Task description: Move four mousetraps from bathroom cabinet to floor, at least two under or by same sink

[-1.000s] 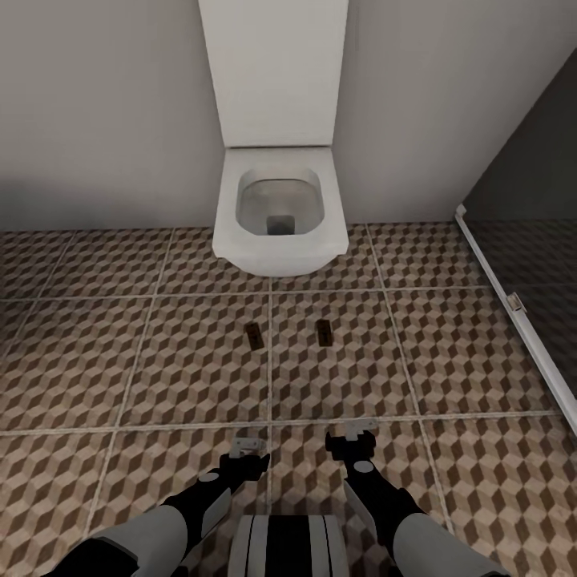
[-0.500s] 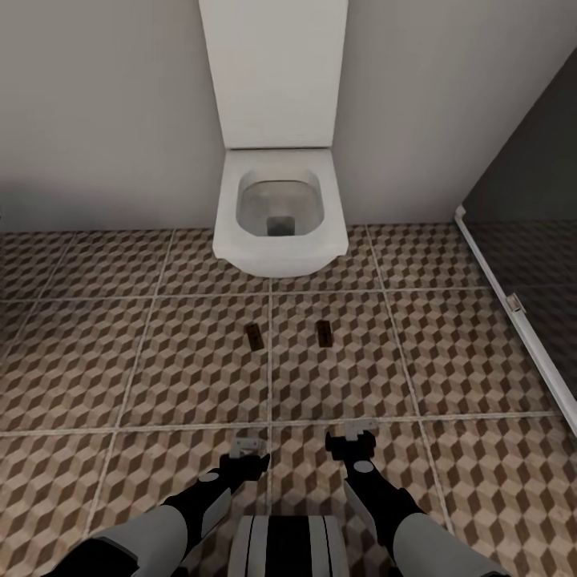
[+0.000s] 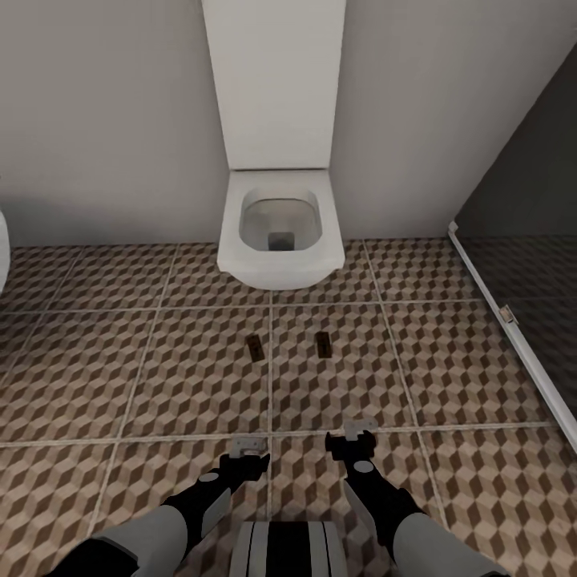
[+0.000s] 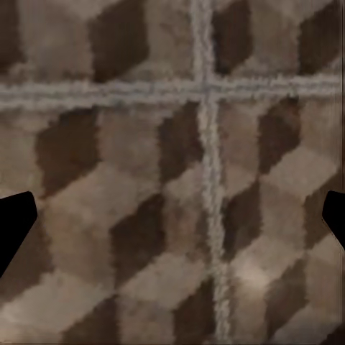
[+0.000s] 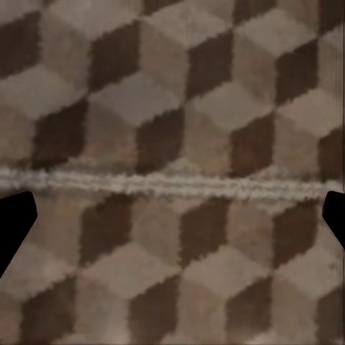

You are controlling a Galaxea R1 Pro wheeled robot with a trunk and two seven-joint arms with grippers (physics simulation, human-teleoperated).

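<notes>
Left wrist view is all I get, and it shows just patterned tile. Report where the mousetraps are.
Observer: Two lie on the bathroom floor ahead of the robot: the left mousetrap and the right mousetrap, either side of a grout line, before a white toilet.
Operator: Give me the right gripper's state.
Observer: The right gripper is open over bare tile, holding nothing.
Operator: Describe the right side.
Observer: A dark panel with a white frame runs along it.

Two mousetraps [image 3: 256,348] [image 3: 323,344] lie side by side on the bathroom floor [image 3: 120,377], apart, just before the toilet [image 3: 279,232]. Toilet stands against the back wall. Glass partition [image 3: 521,264] at right.
</notes>
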